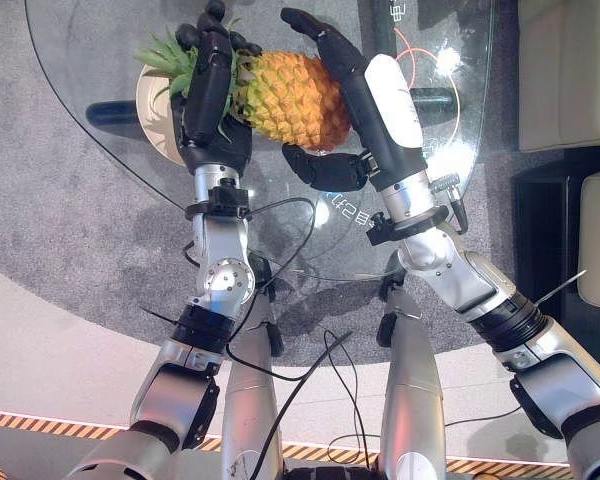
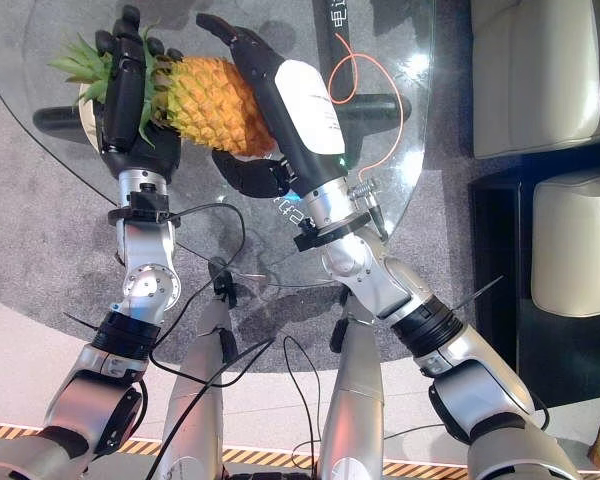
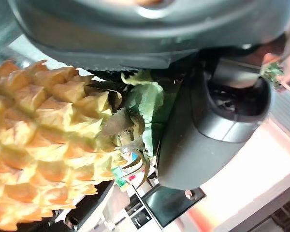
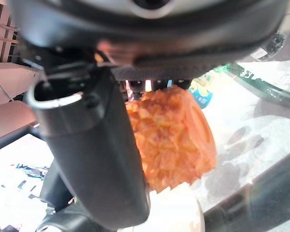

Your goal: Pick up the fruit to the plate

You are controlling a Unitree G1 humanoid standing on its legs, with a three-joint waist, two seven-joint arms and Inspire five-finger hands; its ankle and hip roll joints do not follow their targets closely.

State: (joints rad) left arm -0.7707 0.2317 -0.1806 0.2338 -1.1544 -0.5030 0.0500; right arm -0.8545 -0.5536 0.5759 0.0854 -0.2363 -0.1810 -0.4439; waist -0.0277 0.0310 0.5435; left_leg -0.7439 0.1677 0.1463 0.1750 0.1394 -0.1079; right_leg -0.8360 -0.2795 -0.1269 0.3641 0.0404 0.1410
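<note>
Fingers (image 1: 212, 22) of the left hand (image 1: 208, 95) curl over the leafy crown of the pineapple (image 1: 292, 98), with the green leaves poking out on both sides of the dark palm; the left wrist view shows the thumb set against the leaves where the crown meets the yellow body. Fingers (image 1: 310, 28) of the right hand (image 1: 365, 100) lie stretched along the far, blunt end of the fruit, and the thumb (image 1: 320, 168) reaches in under its near side, so the body sits between thumb and fingers, cupped rather than wrapped. Both hands hold the pineapple between them, lying on its side with the crown toward the robot's left and the orange-yellow body toward the right.

Below the crown and the left hand sits a pale round plate (image 1: 152, 128) on the round glass surface (image 1: 100, 60). The leafy end is over the plate, while the body reaches past the plate's rim toward the right. The fruit does not touch the plate but hangs clear above it.

Through the glass show the dark bar of the stand and the grey carpet (image 1: 40, 200). An orange cord (image 1: 408, 50) loops beyond the right hand. Pale seats (image 1: 570, 70) stand off to the right.
</note>
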